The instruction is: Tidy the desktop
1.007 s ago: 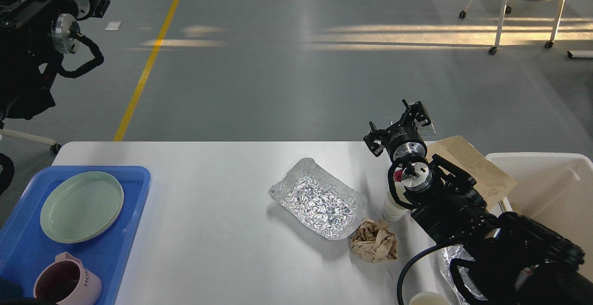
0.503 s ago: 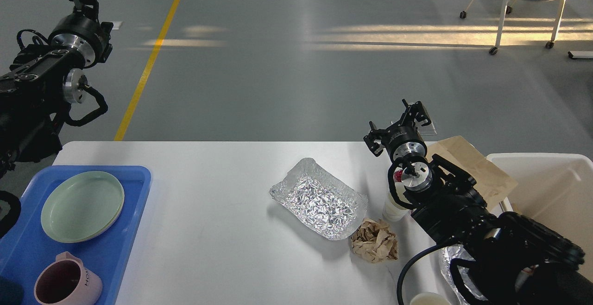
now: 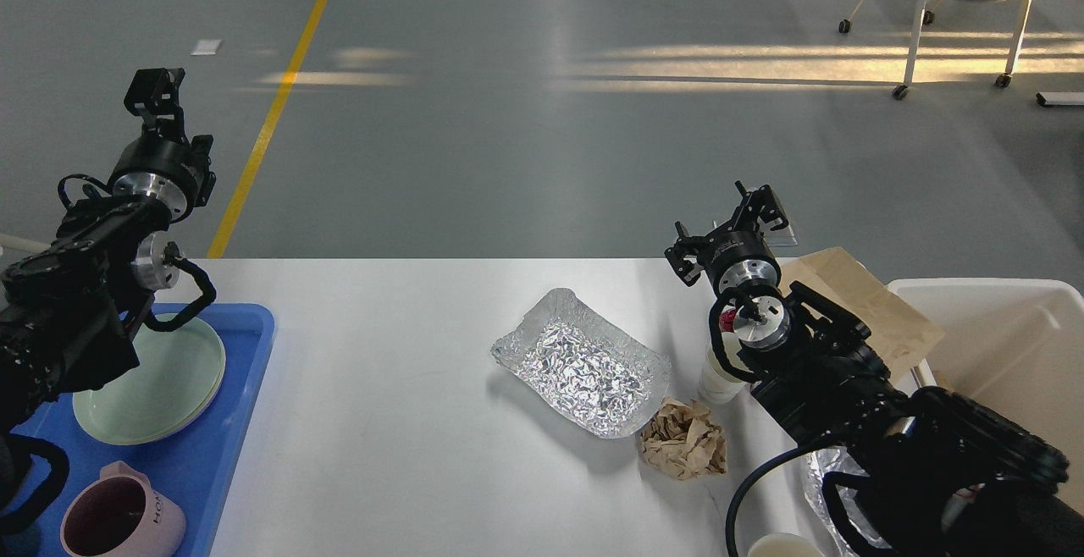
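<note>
The white desktop (image 3: 398,447) fills the lower half of the head view. On it lie a crinkled foil tray (image 3: 580,364), a crumpled brown paper ball (image 3: 684,449) and a white bottle with a red cap half hidden behind my right arm. My right gripper (image 3: 724,223) hovers open and empty over the far edge, just beyond the bottle. My left gripper (image 3: 156,90) is raised beyond the far left corner, above the floor, dark and small; its fingers cannot be told apart.
A blue tray (image 3: 241,421) at the left holds a green plate (image 3: 165,392) and a pink mug (image 3: 118,521). A brown paper bag (image 3: 868,295) and an off-white bin (image 3: 1016,345) sit at the right. More foil (image 3: 820,489) and a cup rim (image 3: 783,547) lie near the front right.
My left arm has swung down and to the right, so its gripper is now in view and its forearm overlaps the blue tray. The right arm and the objects have not moved.
</note>
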You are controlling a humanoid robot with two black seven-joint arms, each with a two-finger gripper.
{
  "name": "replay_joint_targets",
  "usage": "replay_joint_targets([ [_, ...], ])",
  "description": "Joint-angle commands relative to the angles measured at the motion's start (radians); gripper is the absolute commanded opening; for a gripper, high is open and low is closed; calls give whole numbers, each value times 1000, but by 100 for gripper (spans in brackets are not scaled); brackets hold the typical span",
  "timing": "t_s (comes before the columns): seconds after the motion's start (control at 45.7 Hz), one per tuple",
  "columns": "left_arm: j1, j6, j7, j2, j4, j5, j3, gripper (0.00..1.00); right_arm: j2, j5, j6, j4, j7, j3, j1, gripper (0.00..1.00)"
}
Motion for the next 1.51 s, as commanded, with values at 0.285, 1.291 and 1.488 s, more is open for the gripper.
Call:
replay_joint_targets([
  [0.285,99,0,-43,-44,0,-1,-124,95,0,0,0,-1,0,0,0,100],
  [1.291,119,0,-154,-179,0,4,-283,96,0,0,0,0,0,0,0,100],
  [1.488,120,0,-292,-239,0,5,-280,96,0,0,0,0,0,0,0,100],
])
